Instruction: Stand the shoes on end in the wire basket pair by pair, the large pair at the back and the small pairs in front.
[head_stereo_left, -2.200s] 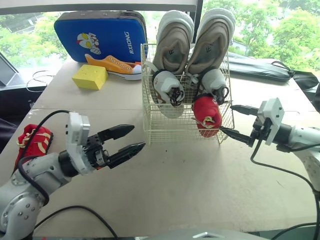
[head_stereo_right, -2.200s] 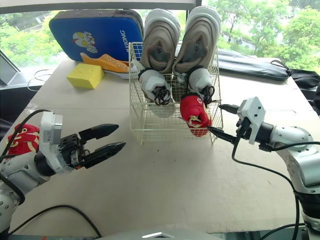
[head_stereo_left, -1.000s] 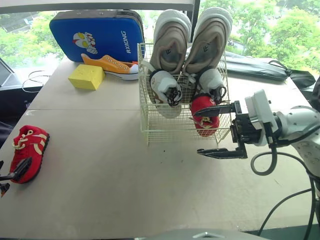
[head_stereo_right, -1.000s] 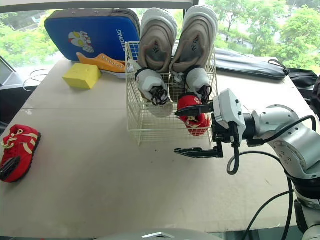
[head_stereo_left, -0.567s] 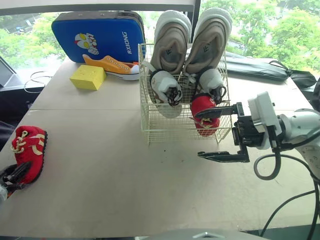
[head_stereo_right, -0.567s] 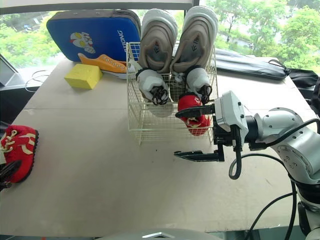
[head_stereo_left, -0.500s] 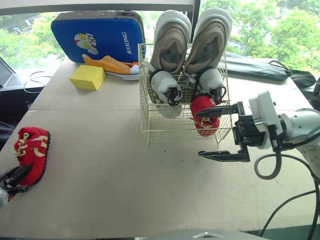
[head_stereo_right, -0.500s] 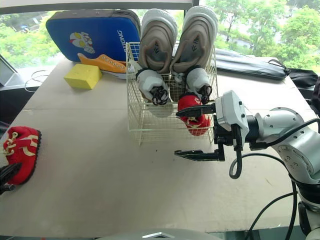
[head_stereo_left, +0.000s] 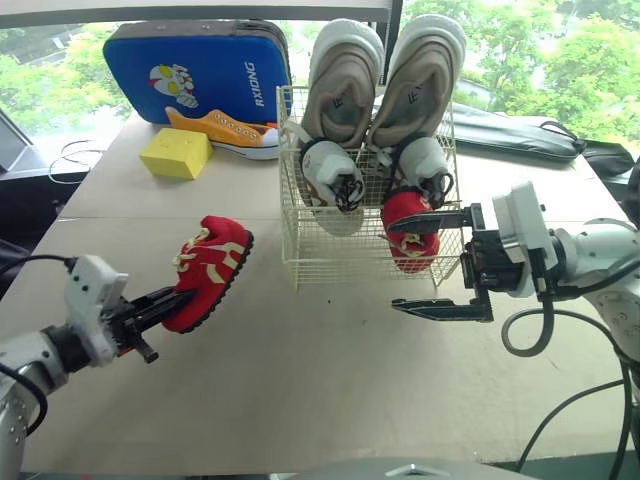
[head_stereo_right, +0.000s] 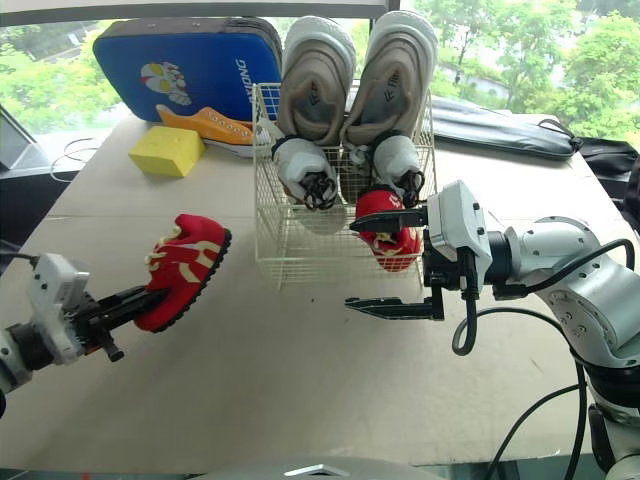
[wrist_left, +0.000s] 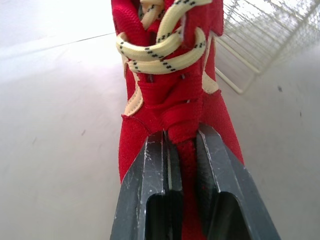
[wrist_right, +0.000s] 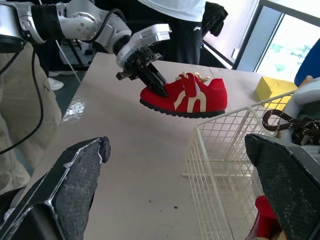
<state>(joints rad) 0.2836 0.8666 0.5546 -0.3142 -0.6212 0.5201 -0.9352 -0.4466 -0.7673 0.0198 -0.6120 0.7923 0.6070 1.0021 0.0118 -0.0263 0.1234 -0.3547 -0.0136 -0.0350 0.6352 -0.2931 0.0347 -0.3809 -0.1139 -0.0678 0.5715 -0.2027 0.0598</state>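
Note:
My left gripper (head_stereo_left: 168, 299) is shut on the toe of a small red shoe (head_stereo_left: 210, 268), holding it above the table just left of the wire basket (head_stereo_left: 300, 268). In the left wrist view both fingers (wrist_left: 150, 170) pinch the toe of that red shoe (wrist_left: 170, 95). Inside the basket, two large beige shoes (head_stereo_left: 345, 85) stand on end at the back. A small white pair (head_stereo_left: 335, 175) stands in front of them, with a second red shoe (head_stereo_left: 412, 232) at the front right. By the basket's front right corner my right gripper (head_stereo_left: 395, 267) hangs open and holds nothing.
At the back left of the table lie a blue padded case (head_stereo_left: 200, 68), an orange shoe (head_stereo_left: 225, 130) and a yellow sponge (head_stereo_left: 178, 153). A black bag (head_stereo_left: 520, 135) lies at the back right. A person (wrist_right: 180, 20) stands beyond the table's left side.
My left gripper shut on the red shoe at the table's left edge, lifted it and carried it right toward the basket. The right gripper has stayed open but has moved and turned.

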